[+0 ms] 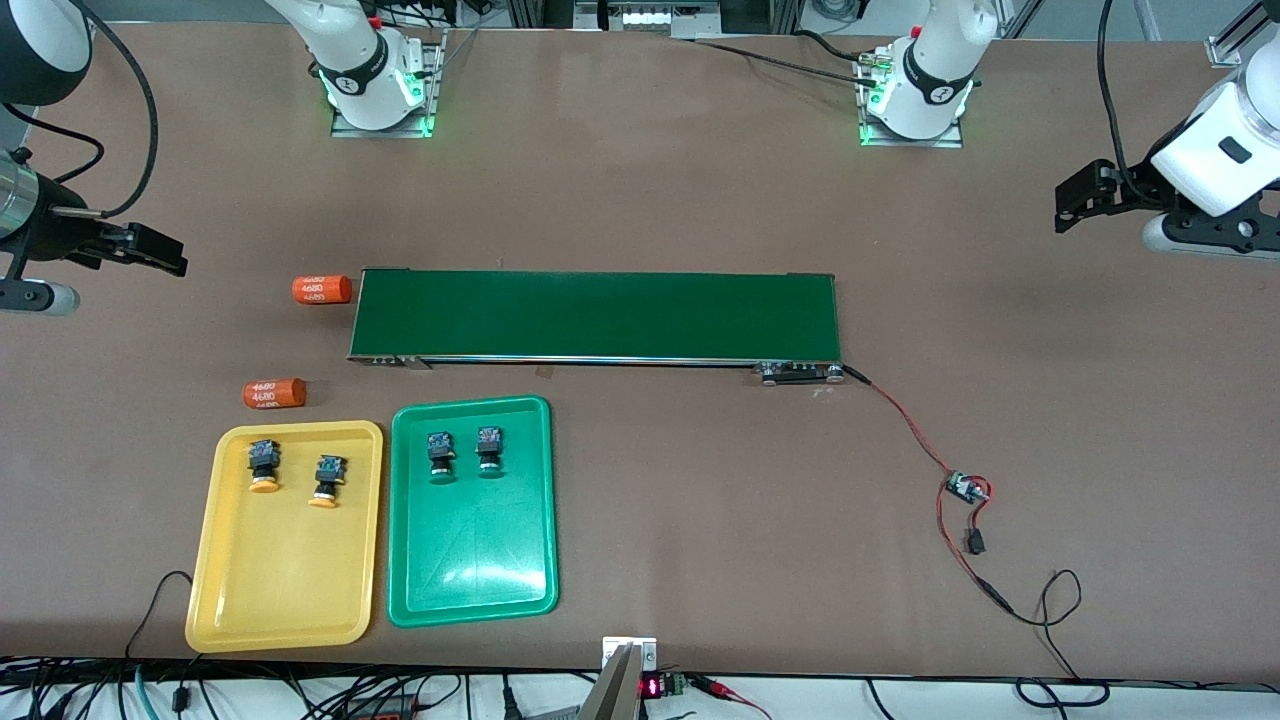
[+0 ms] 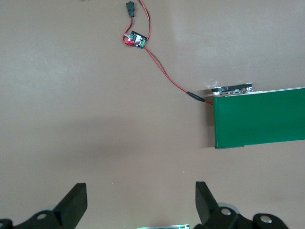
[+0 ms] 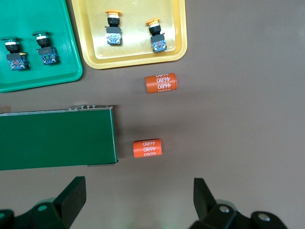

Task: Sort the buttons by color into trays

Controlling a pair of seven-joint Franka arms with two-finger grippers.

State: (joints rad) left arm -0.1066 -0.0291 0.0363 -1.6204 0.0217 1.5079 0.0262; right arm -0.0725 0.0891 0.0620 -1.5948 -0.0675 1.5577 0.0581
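Inside trays (image 1: 372, 520): buttons (image 1: 264, 465), well apart from spread fingers (image 3: 71, 195).

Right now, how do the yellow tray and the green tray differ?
The yellow tray holds two orange-capped buttons; the green tray holds two green-capped ones. The yellow tray lies toward the right arm's end of the table, the green tray beside it. Both are shallow, rimmed rectangles of similar size.
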